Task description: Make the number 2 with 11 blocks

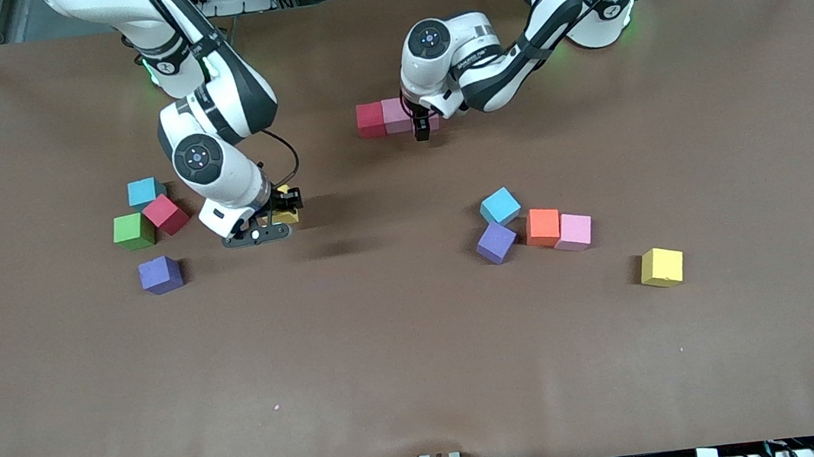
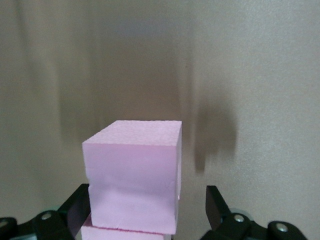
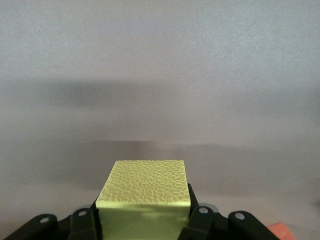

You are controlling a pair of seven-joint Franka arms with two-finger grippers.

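Left claw open around a pink block; right claw grips a yellow block.

Brown table w/ scattered blocks, plus red-pink row.

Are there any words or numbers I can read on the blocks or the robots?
None on the blocks.
One dark line of print runs along the left arm's wrist, too small to read.
The table carries no writing.
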